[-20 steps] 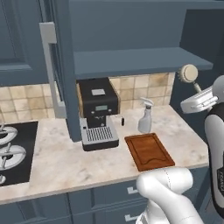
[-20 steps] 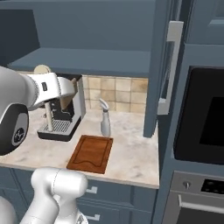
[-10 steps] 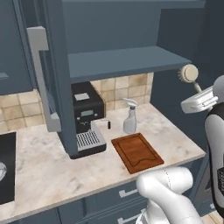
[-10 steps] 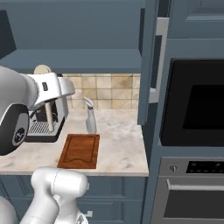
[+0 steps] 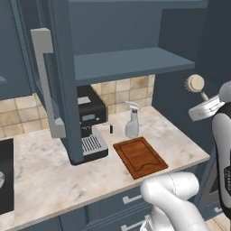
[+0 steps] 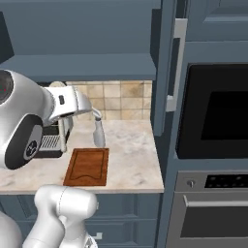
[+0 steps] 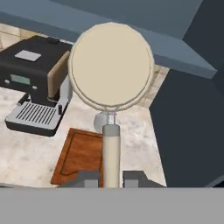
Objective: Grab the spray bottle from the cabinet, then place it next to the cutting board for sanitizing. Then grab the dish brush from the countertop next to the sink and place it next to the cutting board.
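So the spray bottle already stands on the countertop just behind the cutting board, below and ahead of my gripper. I have it clamped on the dish brush, held high; setting it beside the board remains.

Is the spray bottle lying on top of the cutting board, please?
No, the spray bottle stands upright on the countertop just behind the cutting board.

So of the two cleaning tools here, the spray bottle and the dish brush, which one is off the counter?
The dish brush: it is held up in the gripper, while the spray bottle stands on the countertop behind the cutting board.
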You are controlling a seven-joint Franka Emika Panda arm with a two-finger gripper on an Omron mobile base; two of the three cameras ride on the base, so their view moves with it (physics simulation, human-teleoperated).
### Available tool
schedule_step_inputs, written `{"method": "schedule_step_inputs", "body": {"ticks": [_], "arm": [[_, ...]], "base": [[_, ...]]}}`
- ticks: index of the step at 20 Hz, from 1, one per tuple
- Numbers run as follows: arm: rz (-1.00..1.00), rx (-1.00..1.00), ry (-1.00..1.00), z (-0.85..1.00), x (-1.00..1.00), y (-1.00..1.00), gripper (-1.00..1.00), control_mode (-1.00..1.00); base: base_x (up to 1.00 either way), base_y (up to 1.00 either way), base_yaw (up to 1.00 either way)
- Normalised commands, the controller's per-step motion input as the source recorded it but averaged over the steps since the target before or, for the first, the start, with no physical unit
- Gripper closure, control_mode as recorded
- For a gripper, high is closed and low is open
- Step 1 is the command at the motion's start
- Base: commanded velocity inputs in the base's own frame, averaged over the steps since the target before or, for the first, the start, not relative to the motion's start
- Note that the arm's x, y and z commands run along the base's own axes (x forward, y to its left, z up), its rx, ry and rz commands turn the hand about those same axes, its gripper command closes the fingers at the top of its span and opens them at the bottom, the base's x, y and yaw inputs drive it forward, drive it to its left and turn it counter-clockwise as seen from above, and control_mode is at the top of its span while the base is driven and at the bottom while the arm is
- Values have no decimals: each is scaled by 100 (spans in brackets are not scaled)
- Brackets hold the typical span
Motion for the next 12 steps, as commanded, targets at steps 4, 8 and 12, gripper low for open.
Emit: {"method": "schedule_step_inputs", "body": {"ticks": [4,8,12], "arm": [[0,-1,17,-59,0,-8,100,-100],[0,-2,12,-70,1,-2,100,-100],[0,-4,10,-73,20,0,100,-100]], "base": [[0,0,0],[0,0,0],[0,0,0]]}}
